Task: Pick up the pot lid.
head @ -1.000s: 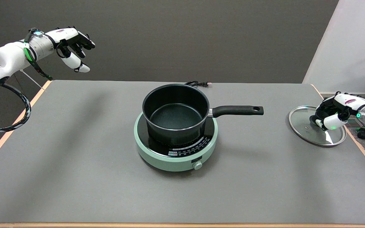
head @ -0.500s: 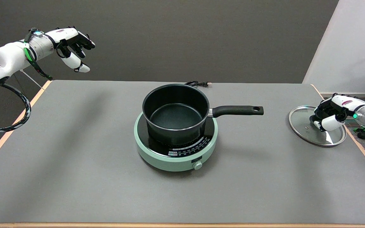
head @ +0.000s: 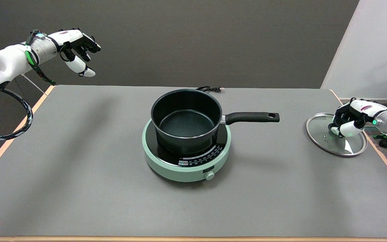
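- My right hand (head: 346, 121) has stayed at about the same height over the last second; its fingers are curled around the knob of the pot lid (head: 324, 136).
- The lid still lies flat on the bench (head: 79, 168); I judge lift-off not yet begun.
- The pot (head: 186, 117) is unchanged.

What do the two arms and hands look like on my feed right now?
Both arms are white and rounded. The left arm has a black band, a green cable wound round its wrist and a striped cable looping below. Each hand, left hand and right hand, is white-backed with black fingers and small red markings. A green light glows at the right wrist.
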Robot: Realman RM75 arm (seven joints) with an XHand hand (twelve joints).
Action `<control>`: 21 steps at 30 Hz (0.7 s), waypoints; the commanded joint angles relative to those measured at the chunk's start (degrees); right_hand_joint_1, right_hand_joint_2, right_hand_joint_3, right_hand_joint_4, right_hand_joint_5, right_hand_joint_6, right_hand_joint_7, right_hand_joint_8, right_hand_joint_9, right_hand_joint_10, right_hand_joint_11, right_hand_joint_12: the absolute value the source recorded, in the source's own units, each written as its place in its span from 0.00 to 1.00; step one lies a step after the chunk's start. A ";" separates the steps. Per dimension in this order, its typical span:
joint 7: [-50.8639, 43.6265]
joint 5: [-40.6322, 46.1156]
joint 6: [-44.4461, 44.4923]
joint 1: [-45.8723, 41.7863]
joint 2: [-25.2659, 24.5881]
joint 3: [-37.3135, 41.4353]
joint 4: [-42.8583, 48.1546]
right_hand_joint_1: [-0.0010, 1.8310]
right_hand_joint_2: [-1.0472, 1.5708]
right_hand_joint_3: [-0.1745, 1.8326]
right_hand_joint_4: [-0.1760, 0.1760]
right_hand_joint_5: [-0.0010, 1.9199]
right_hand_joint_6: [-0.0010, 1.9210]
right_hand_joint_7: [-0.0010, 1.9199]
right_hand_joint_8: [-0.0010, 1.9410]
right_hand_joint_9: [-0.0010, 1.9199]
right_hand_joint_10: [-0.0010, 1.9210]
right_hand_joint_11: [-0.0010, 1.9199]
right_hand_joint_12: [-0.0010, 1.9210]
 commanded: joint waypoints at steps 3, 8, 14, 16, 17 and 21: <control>0.00 0.00 1.35 0.71 0.20 -1.48 -0.43 0.69 0.79 0.28 0.73 0.34 0.67 0.44 0.69 0.41 0.65 0.30 0.94; 0.08 0.00 1.35 0.71 0.20 -1.48 -0.43 0.73 0.77 0.35 0.96 0.30 0.67 0.41 0.74 0.38 0.75 0.26 1.00; 0.48 0.16 1.51 0.79 0.20 -1.87 -0.43 0.72 0.78 0.33 0.96 0.29 0.66 0.39 0.76 0.38 0.85 0.26 1.00; 0.48 0.09 1.51 1.03 0.20 -1.87 -0.27 0.80 0.77 0.33 0.88 0.29 0.65 0.39 0.72 0.37 0.87 0.25 1.00; 0.48 0.08 1.51 1.03 0.20 -1.80 -0.27 0.81 0.77 0.33 0.86 0.29 0.64 0.39 0.71 0.37 0.88 0.25 1.00; 0.56 0.08 1.51 1.19 0.20 -1.63 -0.26 0.81 0.77 0.34 0.77 0.29 0.64 0.39 0.71 0.37 0.88 0.26 1.00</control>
